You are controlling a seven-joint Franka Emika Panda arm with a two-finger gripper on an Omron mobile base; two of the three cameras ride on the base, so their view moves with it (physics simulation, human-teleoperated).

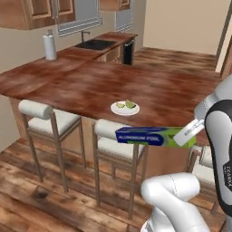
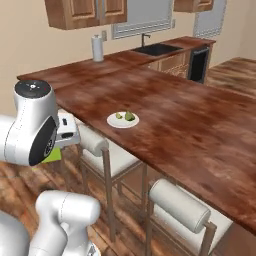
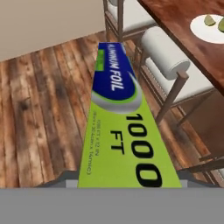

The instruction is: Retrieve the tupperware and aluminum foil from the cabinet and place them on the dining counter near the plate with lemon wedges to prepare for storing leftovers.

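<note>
Kitchen with plank wood floor; the dining counter, a broad glossy reddish-brown slab, runs across the middle of the left base view and from upper left to lower right in the right base view. Stools with white cushions and rolled backs stand along its near edge. Sink at upper centre of the left base view, paper towel roll to its left in the frame.

White plate with lemon wedges sits on the counter near its front edge, centre frame.

Aluminum foil: held in the air in front of the counter edge, below the plate in the left base view, over the stools. Long axis roughly level; blue end points frame-left, green end at the hand. In the hand view the carton runs from bottom centre up the frame, green near, blue far.

Gripper: jaws part-open, clamped across the carton's green end.
</note>
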